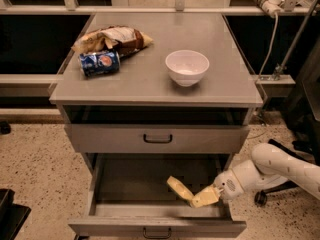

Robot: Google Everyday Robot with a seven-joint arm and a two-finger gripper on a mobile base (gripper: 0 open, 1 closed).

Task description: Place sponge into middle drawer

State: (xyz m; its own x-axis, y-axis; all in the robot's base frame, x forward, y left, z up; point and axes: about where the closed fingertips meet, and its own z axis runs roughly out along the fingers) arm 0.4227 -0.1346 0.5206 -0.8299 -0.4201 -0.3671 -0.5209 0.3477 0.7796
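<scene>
The pincer (199,199) sat low inside the open middle drawer (125,227), toward its right front corner. It was pinching the sponge (178,187) by one end. The sponge stuck out up and to the left, tilted, over the bare drawer floor. Whether its lower edge touched that floor could not be told.

The main risk, as I judged it, lay in the release. Soft foam may cling to a finger and ride back out with the pincer. Freed at a tilt, it may also roll toward the front wall and lodge on the rim. The wrist was close to the drawer's right wall, so a careless withdrawal could knock that wall or jolt the drawer.

The white arm (280,166) came in from the right, sloping down and leftward, with its wrist just above the drawer's right edge. Above it, the upper drawer (115,139) was shut. On the counter (150,86) stood a white bowl (187,66), a blue soda can (99,63) on its side and a crumpled chip bag (115,38), all well apart from the arm.
</scene>
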